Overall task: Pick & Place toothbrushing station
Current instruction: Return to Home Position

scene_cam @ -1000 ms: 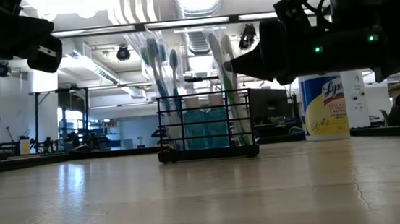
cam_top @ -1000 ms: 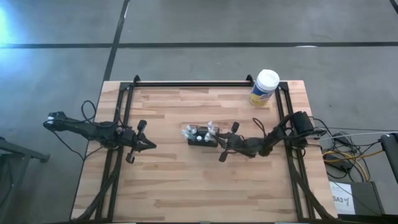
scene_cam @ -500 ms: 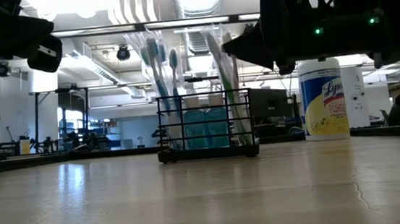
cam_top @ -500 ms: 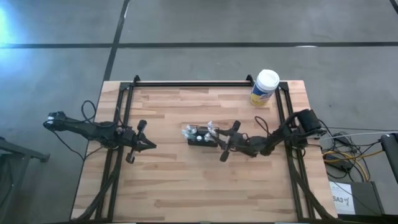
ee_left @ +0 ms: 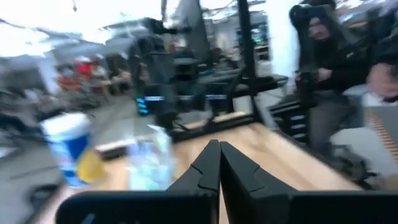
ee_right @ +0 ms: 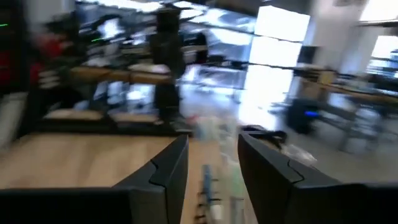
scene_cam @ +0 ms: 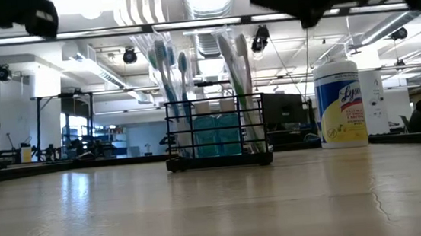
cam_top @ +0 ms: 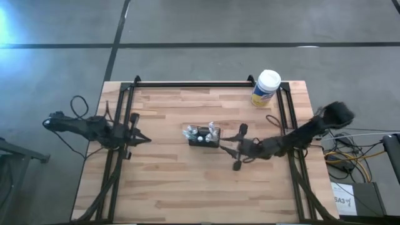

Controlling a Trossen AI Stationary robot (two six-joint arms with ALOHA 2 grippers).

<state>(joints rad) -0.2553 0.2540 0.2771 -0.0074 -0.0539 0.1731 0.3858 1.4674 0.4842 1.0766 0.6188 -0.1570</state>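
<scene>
The toothbrushing station (cam_top: 203,135), a small black wire basket, stands on its base at the middle of the wooden table. Several toothbrushes (scene_cam: 177,98) stand upright in it. My right gripper (cam_top: 224,147) hovers just right of the basket, toward the near edge. It is open, and in the right wrist view (ee_right: 211,162) its fingers point at the blurred basket. My left gripper (cam_top: 145,139) is shut and empty at the table's left; its closed tips (ee_left: 219,163) point at the basket (ee_left: 149,163). In the low view, both arms show only at the top edge.
A yellow canister with a white lid (cam_top: 266,88) stands at the far right corner (scene_cam: 341,103). Black frame rails (cam_top: 194,83) run along the far, left and right edges. A seated person (ee_left: 336,56) shows beyond the table's right side.
My right gripper has drawn back from the toothbrush tops toward the right and near edges and has risen to the top edge of the low view. My left gripper has pulled back toward the left edge and has risen. The basket and brushes have stayed put.
</scene>
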